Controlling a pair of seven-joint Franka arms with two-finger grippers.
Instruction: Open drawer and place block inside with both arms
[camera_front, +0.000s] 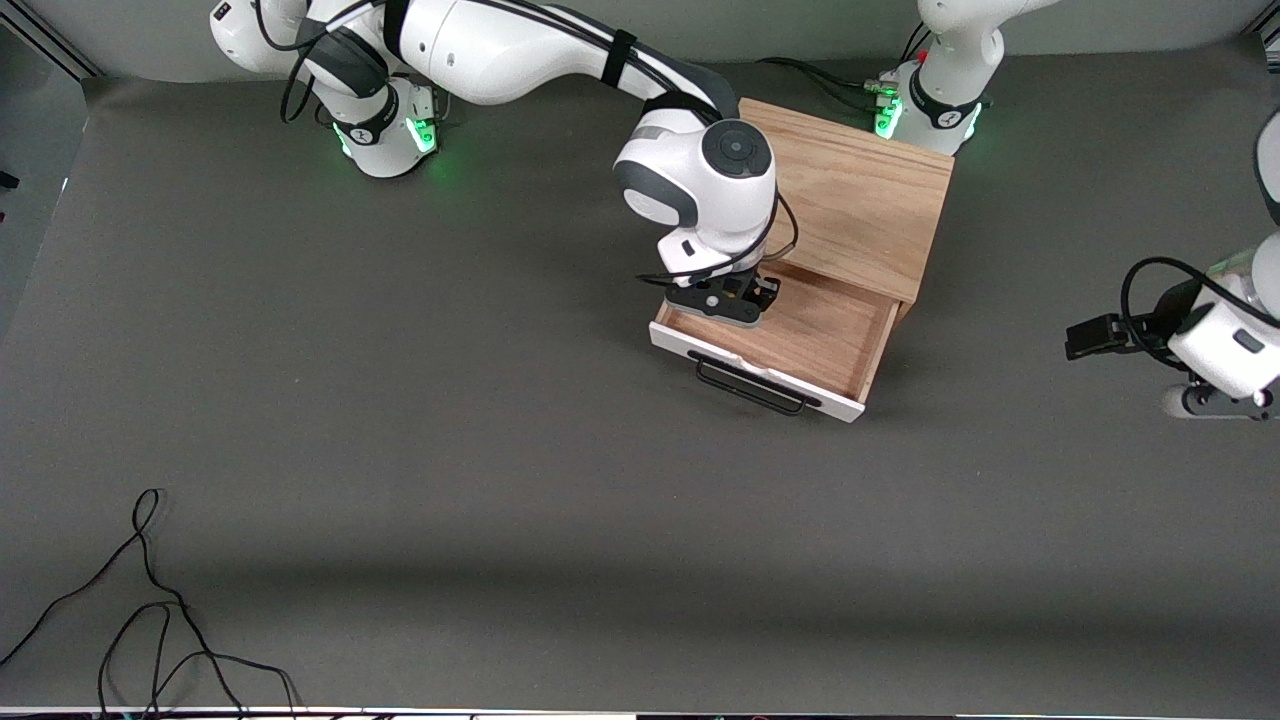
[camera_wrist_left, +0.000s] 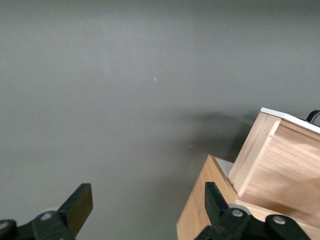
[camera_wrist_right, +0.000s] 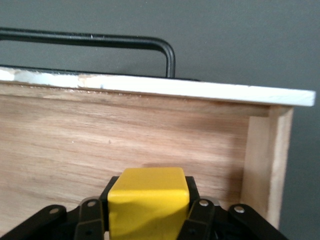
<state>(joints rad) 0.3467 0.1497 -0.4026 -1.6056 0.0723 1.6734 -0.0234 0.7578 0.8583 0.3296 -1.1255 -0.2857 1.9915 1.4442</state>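
The drawer (camera_front: 820, 335) stands pulled open out of the light oak box (camera_front: 850, 210), its white front panel and black handle (camera_front: 750, 385) toward the front camera. My right gripper (camera_front: 722, 305) is down inside the drawer at the corner toward the right arm's end, close to the front panel. It is shut on the yellow block (camera_wrist_right: 147, 200), which the hand hides in the front view. The right wrist view shows the drawer's inner front wall (camera_wrist_right: 125, 130) and the handle (camera_wrist_right: 100, 40). My left gripper (camera_front: 1090, 335) is open and empty and waits beside the box.
The left wrist view shows the open gripper (camera_wrist_left: 147, 195), the oak box's side (camera_wrist_left: 200, 210) and the pulled-out drawer's side (camera_wrist_left: 280, 160) over grey table. A loose black cable (camera_front: 150, 610) lies near the table's front edge at the right arm's end.
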